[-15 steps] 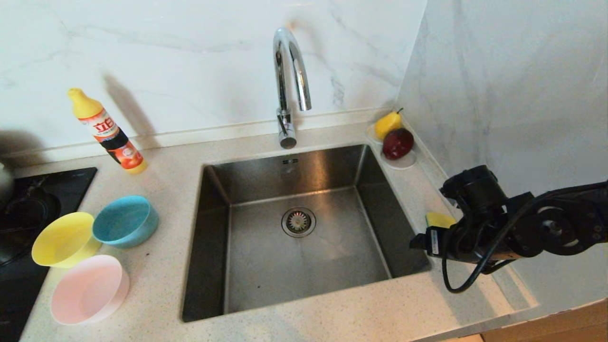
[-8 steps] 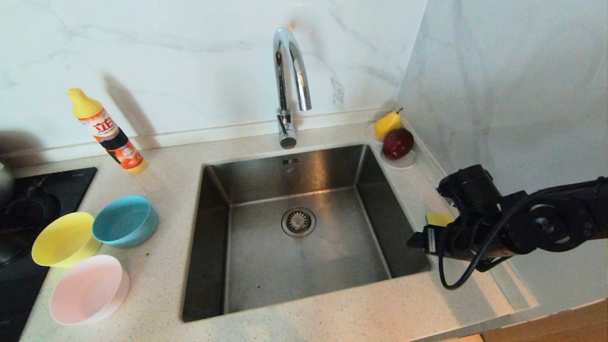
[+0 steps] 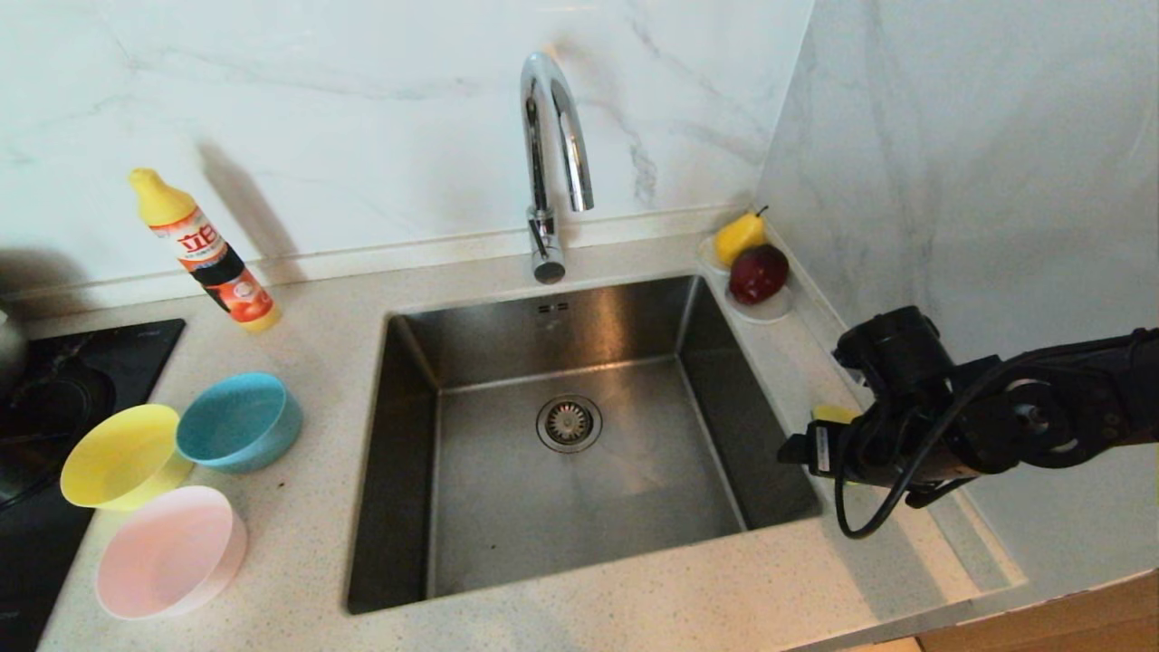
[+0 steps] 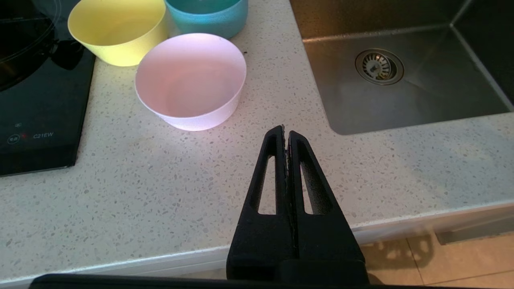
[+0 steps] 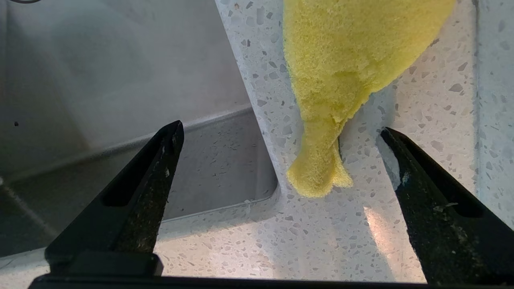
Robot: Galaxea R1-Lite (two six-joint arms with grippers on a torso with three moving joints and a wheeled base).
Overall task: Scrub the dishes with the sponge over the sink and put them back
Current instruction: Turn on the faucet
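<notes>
the sponge lies flat on the counter strip just right of the sink, between the basin edge and the wall, its tail pointing toward the right gripper. that gripper hangs low over the strip beside the sink's right rim, fingers spread wide and holding nothing, one finger out over the basin, the other over the counter past the tail.

the sponge looks light, soft and springy, so it should squash under a squeeze rather than slip; the foam surface ought to give good friction. the tail is thin and floppy, a poor place to hold for scrubbing. the wide fan body, further from the sink's near corner, seems the better grip, pinched across its width.

the three bowls, yellow, blue and pink, sit upright left of the sink; they look like light, stiff, smooth plastic, likely best held by the rim.

the left gripper is parked near the counter's front edge left of the sink, fingers pressed together, empty.
</notes>
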